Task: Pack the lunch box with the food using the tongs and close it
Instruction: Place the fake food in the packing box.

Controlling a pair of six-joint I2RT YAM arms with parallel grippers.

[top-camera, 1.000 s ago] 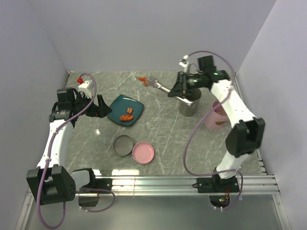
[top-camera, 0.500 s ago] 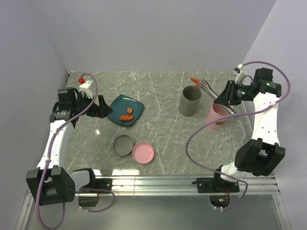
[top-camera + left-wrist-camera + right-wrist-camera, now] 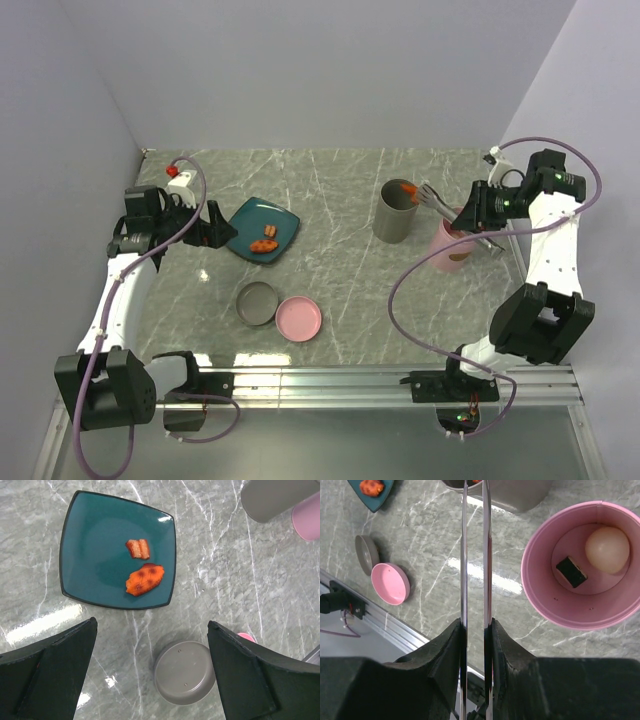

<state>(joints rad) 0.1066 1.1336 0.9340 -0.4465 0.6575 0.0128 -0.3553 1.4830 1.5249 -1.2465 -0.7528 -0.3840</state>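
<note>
grey lid (image 3: 258, 302): on the table (image 3: 340, 270), on the near side of the teal plate (image 3: 95, 545), not touching it
pink lid (image 3: 298, 319): near side of the plate and a little to its right, right beside the grey lid
pink cup (image 3: 530, 585): upright, well to the right of the plate; a white ball (image 3: 607, 550) and a small dark piece (image 3: 571, 571) lie inside
food on the plate: an orange chunk (image 3: 145, 579) and a smaller striped piece (image 3: 137, 548), close together, right of the plate's middle
left gripper (image 3: 213, 222): above the plate's left edge, fingers wide apart, holding nothing
grey cup (image 3: 396, 215): upright, right of the plate, between it and the pink cup
right gripper (image 3: 474, 630): far right of the plate, above the pink cup, clamped on the tongs (image 3: 464, 555)
tongs: arms squeezed nearly parallel, pointing back toward the plate's side
orange-red piece (image 3: 406, 188): at the tongs' tips, over the grey cup's mouth
</note>
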